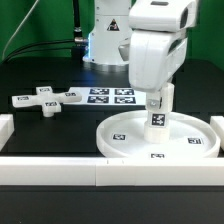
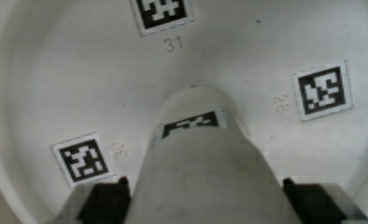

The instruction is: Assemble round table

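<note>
Nearest me, across the bottom of the exterior view, runs a white bar point(image 1: 60, 172). Just behind it, at lower right, lies the disc point(image 1: 106, 140), flat on the black table with its rim up. Over its middle the gripper point(image 1: 157, 100) is clamped on the leg point(image 1: 157, 120), which hangs upright with its lower end at the centre; whether it has seated I cannot tell, since the hub is hidden beneath it. The wrist view shows the dark fingers point(image 2: 106, 200) pressing the leg on opposite sides. It looks like light, rigid plastic – smooth, so I'd guess it could slip or twist in the jaws if pushed down off-centre. A hold high on the cylinder, as here, keeps the lower end free for the joint. Farther back, at middle left, the cross point(image 1: 45, 100) lies flat and apart from everything, best taken across one arm. Behind it, near the centre, is the marker board point(image 1: 110, 96).
</note>
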Tool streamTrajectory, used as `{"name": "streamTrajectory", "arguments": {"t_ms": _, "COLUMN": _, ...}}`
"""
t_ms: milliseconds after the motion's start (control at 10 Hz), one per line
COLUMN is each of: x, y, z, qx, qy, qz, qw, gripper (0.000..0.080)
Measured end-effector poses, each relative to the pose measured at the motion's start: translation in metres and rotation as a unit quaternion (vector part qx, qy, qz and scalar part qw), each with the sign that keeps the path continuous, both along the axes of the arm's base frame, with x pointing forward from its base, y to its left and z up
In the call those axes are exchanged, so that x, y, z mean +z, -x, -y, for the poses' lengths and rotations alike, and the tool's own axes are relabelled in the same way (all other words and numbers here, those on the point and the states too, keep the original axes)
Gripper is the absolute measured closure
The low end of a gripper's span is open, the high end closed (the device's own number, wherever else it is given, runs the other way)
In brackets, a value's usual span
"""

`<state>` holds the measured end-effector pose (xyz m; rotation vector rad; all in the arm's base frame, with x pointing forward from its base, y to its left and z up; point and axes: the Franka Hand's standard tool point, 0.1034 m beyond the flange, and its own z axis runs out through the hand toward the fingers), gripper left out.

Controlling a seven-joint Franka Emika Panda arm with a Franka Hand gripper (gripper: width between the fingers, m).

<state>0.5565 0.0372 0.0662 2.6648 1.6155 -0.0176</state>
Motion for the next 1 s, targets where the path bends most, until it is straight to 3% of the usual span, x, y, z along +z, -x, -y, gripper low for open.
{"name": "streamTrajectory", "arguments": {"t_ms": 400, "x": -0.0003, "y": 0.0014, "z": -0.0007, "qx": -0.166, "qy": -0.006, "qz": 0.002, "qw": 0.986, "gripper": 0.0390}}
{"name": "streamTrajectory", "arguments": {"t_ms": 1000, "x": -0.0011, "y": 0.0066, "z": -0.0020, "qx": -0.491, "qy": -0.029, "qz": 0.002, "qw": 0.871, "gripper": 0.0390}}
